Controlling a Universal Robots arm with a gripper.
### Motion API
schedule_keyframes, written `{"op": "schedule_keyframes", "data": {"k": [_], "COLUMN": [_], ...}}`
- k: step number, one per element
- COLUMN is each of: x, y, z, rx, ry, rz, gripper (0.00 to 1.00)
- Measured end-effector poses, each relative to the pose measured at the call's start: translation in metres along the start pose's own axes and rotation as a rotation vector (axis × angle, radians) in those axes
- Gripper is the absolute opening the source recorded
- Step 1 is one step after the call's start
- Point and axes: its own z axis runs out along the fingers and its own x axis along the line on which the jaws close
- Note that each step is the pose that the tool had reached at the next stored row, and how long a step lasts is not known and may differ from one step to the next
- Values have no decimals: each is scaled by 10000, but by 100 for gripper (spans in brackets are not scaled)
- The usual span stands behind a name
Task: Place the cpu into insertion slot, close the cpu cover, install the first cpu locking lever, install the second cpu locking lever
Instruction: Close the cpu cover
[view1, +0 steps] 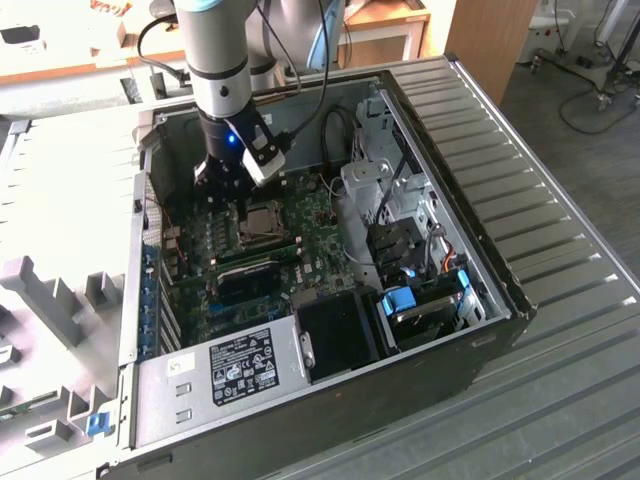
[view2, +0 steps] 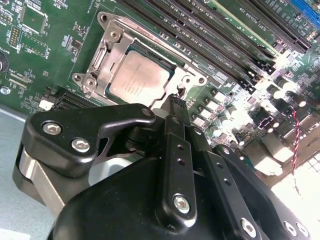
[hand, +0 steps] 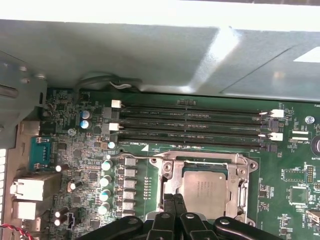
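While the smooth grey cylindrical arm (view1: 215, 60) hung over the open sheet-metal computer case (view1: 470, 230) in the exterior view, its black gripper (view1: 224, 198) sat in the upper left of the frame, just above the green motherboard (view1: 320, 235). Just beside it the cpu (view1: 262, 218) showed as a small dull square. A boxy power supply (view1: 235, 365) with a white label sat at the lower left.

In the second wrist view, the gripper's (view2: 177, 100) matte black fingers were pressed together with nothing between them, their tips close to one edge of the socket. The cpu (view2: 139, 77), flat with a brushed silvery top, lay in the insertion slot (view2: 152, 54), whose dark edge showed around it. The cpu cover (view2: 107, 55), a thin stamped metal frame, lay flat around the chip. Long black ribbed memory slots (view2: 200, 35) ran alongside.

In the first wrist view, the gripper (hand: 173, 200) hung at the socket's edge. The cpu (hand: 205, 187) sat inside the window of the cpu cover (hand: 200, 159). A thin wire lever (hand: 130, 156) ran between the cover and the memory slots (hand: 190, 117).
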Motion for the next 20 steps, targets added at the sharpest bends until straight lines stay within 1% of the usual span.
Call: {"op": "schedule_keyframes", "data": {"k": [4,15,20], "x": [-45,-232,-280], "y": [-1,-8,-11], "z": [1,-1,-1], "rx": [-2,-1,-1], "ry": [-1,-1,-1], "rz": [0,0,0], "gripper": [11,11,11]}}
